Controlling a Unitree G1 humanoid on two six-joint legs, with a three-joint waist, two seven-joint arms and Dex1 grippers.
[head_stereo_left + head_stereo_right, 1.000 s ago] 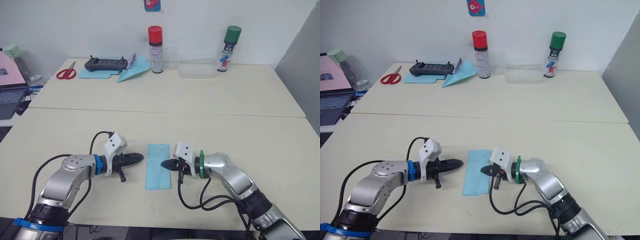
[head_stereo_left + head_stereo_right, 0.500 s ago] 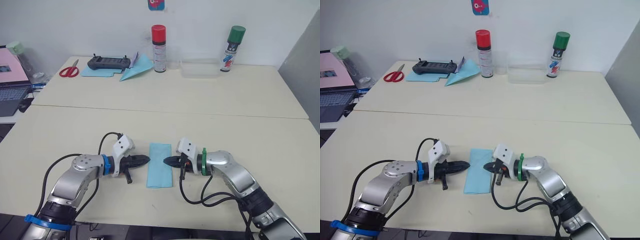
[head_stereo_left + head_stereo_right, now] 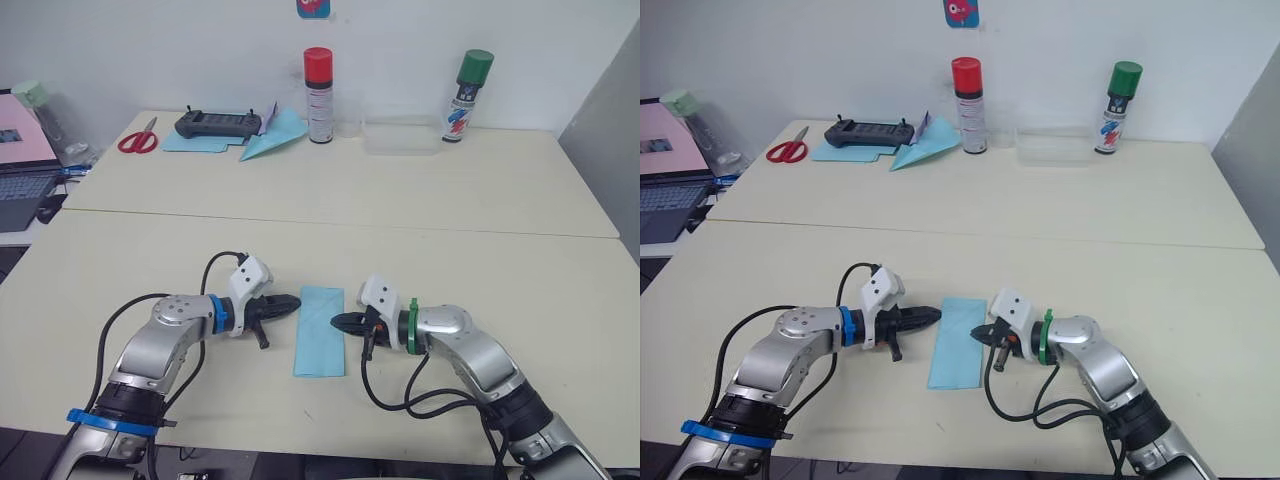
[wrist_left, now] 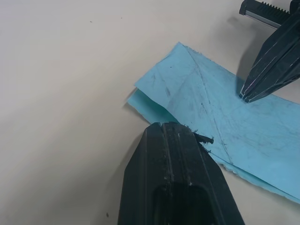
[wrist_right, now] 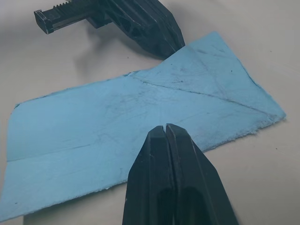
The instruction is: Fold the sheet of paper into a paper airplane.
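Note:
The sheet of paper (image 3: 320, 332) lies flat on the near table as a light-blue, narrow folded rectangle with diagonal crease lines (image 5: 117, 110). My left gripper (image 3: 296, 302) is shut, and its tip rests on the sheet's left edge near the far corner (image 4: 179, 125). From the other side my right gripper (image 3: 334, 322), also shut, presses its tip onto the sheet's right part (image 5: 165, 127). The two tips point at each other, a short way apart. The paper airplane is on the far table.
On the far table are a sharp blue paper dart (image 3: 268, 143), a black controller (image 3: 218, 124) on a turquoise sheet, red scissors (image 3: 137, 141), a red-capped can (image 3: 318, 95), a green-capped can (image 3: 457, 95) and a clear box (image 3: 400, 135). A laptop (image 3: 20, 185) stands at the left.
My left gripper has slid right and a little farther away until its tip reached the sheet's left edge. The right gripper has hardly moved. The camera shifted slightly.

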